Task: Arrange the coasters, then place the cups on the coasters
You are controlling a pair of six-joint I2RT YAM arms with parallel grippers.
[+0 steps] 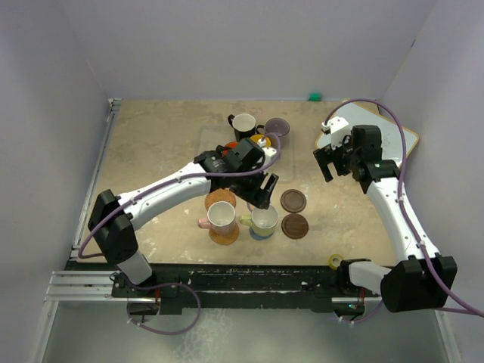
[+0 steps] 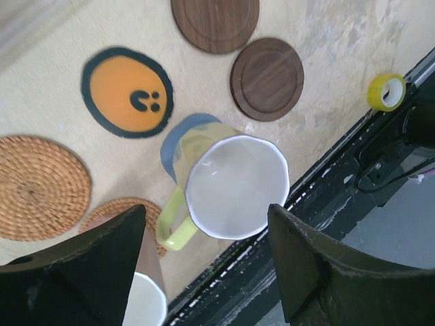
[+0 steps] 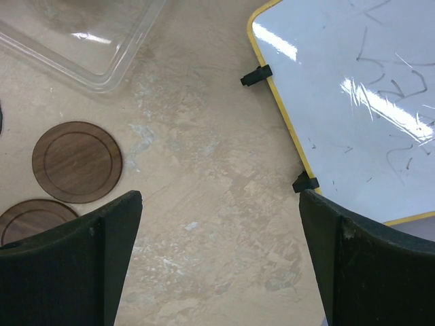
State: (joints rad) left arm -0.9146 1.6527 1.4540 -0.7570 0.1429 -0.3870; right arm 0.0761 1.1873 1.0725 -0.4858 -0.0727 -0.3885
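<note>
My left gripper hangs open just above the pale yellow-green cup, its fingers clear of the rim on both sides. That cup stands upright on the blue-grey coaster. Beside it, the pink cup stands on an orange-brown woven coaster. A second woven coaster, the grey-rimmed orange coaster and two dark brown coasters lie bare. The black cup and the mauve cup stand at the back. My right gripper is open over bare table.
A yellow-edged whiteboard lies at the back right. The clear plastic tray sits behind the coasters. A small yellow tape roll lies near the front rail. More cups are partly hidden behind my left arm.
</note>
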